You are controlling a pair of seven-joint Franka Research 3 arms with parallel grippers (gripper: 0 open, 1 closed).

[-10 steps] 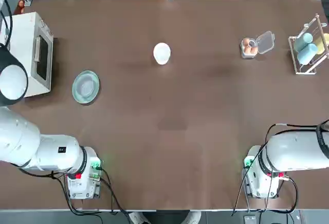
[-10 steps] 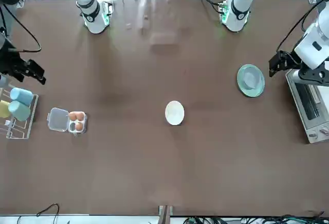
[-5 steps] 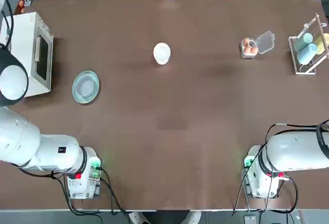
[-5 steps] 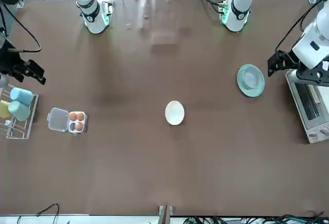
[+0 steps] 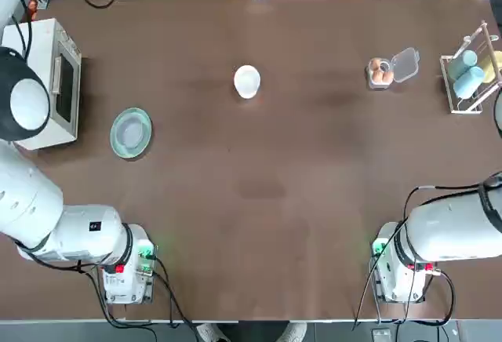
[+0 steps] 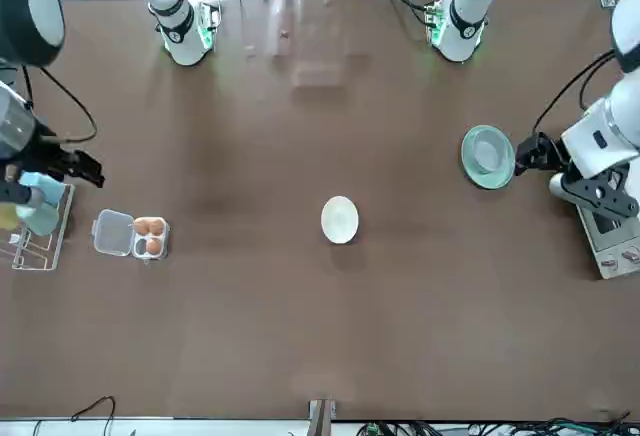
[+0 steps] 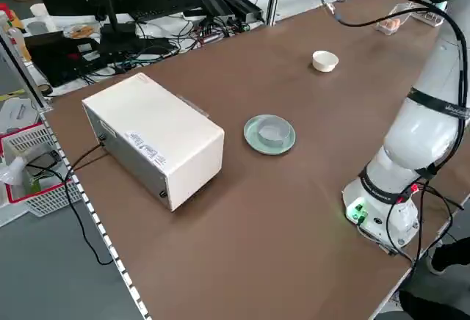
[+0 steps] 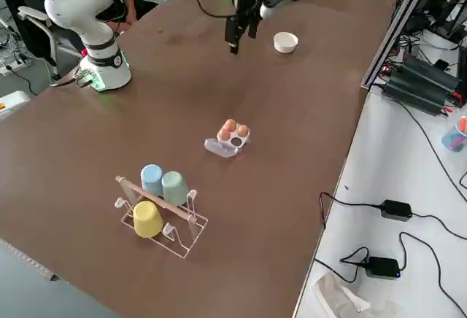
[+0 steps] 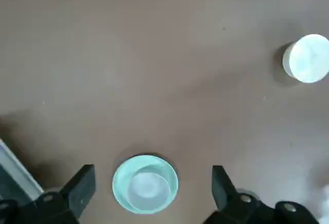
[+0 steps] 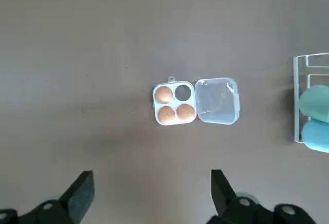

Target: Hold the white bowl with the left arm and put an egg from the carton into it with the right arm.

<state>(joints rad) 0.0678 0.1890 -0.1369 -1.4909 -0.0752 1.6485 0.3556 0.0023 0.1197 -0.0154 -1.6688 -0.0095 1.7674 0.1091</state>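
While the wide-open left gripper [image 9: 154,165] hangs near the green dish [image 5: 131,132] and the equally wide right gripper [image 10: 152,170] near the rack [image 6: 40,251], heights being hard to judge, centre the former over the white bowl [image 5: 247,81] at the table's twelve o'clock before lowering, with the carton [image 5: 380,75] at two.

The small round white bowl [image 5: 247,81] is standing upright on the table, its opening facing up. Well apart from it, towards the robot's right, the clear plastic carton [image 10: 175,102] is lying open, its hinged lid [image 10: 217,101] folded outward. Three light-brown, orange-tinted eggs [image 10: 164,95] are sitting in its four cups, probably on end.
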